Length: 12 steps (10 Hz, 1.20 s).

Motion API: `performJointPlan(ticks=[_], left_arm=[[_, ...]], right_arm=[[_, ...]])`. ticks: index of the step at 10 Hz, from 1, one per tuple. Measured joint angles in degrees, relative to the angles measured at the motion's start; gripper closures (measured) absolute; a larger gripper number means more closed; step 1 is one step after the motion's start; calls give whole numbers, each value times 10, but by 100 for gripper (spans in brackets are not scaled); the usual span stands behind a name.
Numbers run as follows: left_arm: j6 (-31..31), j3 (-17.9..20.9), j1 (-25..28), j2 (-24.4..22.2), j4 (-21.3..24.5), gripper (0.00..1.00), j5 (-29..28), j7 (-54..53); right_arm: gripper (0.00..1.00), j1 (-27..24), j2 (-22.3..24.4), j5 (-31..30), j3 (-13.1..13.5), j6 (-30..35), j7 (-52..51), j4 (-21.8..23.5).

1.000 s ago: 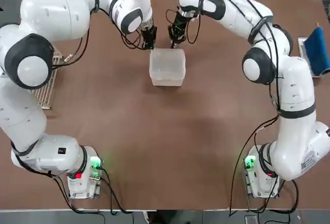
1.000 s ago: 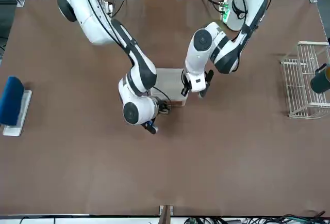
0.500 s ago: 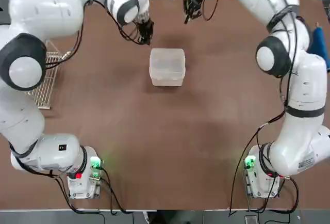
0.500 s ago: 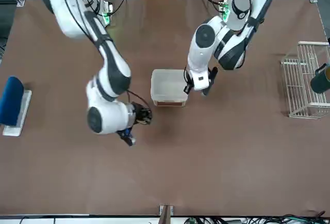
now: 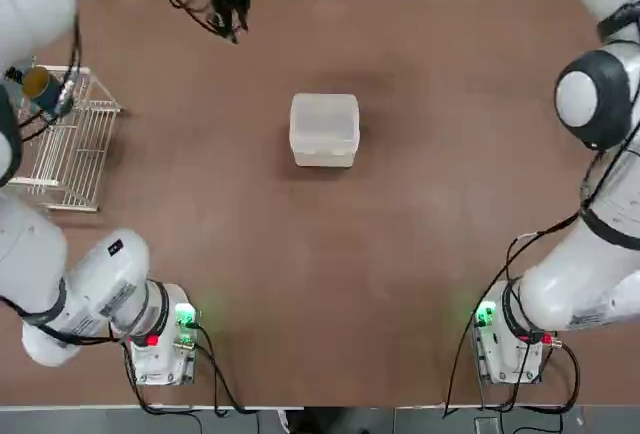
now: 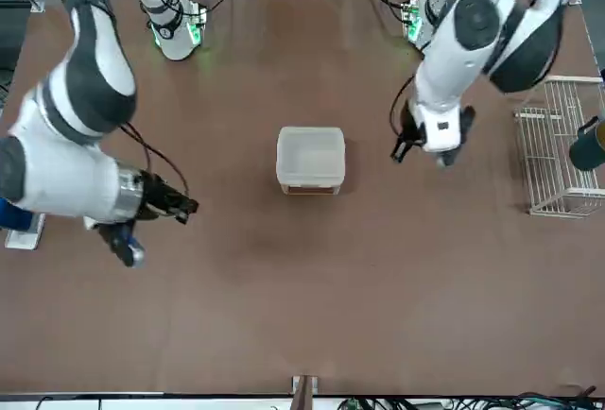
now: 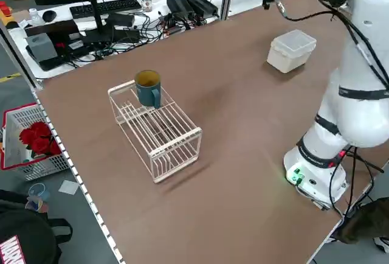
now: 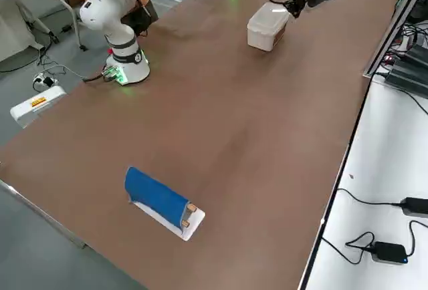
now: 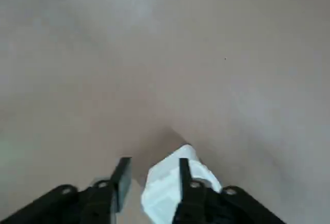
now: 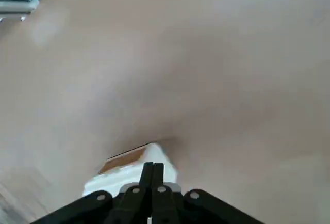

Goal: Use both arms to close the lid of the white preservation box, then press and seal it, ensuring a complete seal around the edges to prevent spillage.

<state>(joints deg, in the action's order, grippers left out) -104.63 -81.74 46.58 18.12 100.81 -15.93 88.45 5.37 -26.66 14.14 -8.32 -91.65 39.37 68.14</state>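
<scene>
Milky-white preservation box (image 5: 324,130) sits mid-table, lid (image 6: 311,153) down flush on its edges, bare brown table (image 5: 330,274) all round. Left gripper (image 6: 427,143) hangs far-left of it, fingers (image 9: 121,179) parted and empty; right gripper (image 6: 151,210) far-right, fingers pressed together.

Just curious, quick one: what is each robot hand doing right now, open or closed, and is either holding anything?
Left hand: fingers apart, open, holding nothing.
Right hand: fingers pressed together, closed, holding nothing.
</scene>
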Motion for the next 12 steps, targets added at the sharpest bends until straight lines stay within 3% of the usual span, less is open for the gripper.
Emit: performJointPlan(ticks=[1,3,6,8,11,12], left_arm=[[23,-11,14,-1,-9,32,0,-15],[99,3,18,-2,-53,2,-2,-83],[167,83,-5,-5,-130,0,-1,-214],[169,195,-90,-22,-151,0,40,-268],[178,453,-231,-104,-169,0,132,-491],[186,535,-290,-123,-169,0,140,-545]], right_arm=[[96,-1,25,-32,19,14,-51,8],[96,-2,71,-89,52,28,-146,36],[93,-5,160,-122,97,7,-242,145],[91,-11,218,-134,129,0,-320,210],[82,-18,256,-134,162,2,-397,248],[68,-17,256,-134,161,2,-400,249]])
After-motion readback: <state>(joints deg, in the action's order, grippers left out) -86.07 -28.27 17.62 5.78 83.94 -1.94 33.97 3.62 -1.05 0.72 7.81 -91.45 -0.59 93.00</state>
